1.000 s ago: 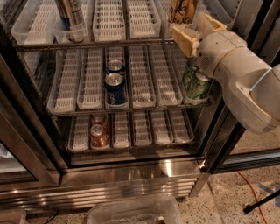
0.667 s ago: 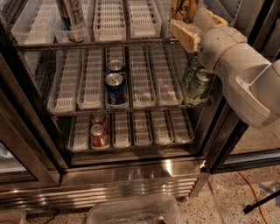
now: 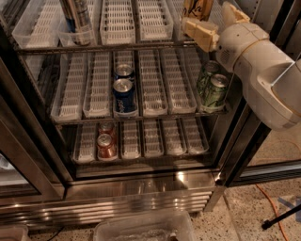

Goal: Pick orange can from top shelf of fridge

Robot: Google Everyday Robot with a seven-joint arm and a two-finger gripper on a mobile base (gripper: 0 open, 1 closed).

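Observation:
The orange can (image 3: 196, 7) stands at the right end of the top shelf (image 3: 108, 47) of the fridge (image 3: 136, 197), and only its lower part shows, with dark script on it. My gripper (image 3: 207, 17) reaches in from the right at that shelf's height. Its cream fingers (image 3: 201, 33) are spread and open, one just below and in front of the can and the other to the can's right. Whether a finger touches the can does not show. The white arm (image 3: 263, 70) covers the fridge's right side.
A tall slim silver-blue can (image 3: 77, 19) stands at the top shelf's left. Two blue cans (image 3: 124, 94) and two green cans (image 3: 214, 92) sit on the middle shelf, and red cans (image 3: 106, 146) on the lowest. A clear plastic bin (image 3: 146, 226) and an orange cable (image 3: 273, 202) lie on the floor.
The gripper has shifted slightly up and inward toward the orange can. The cans on the shelves have not moved.

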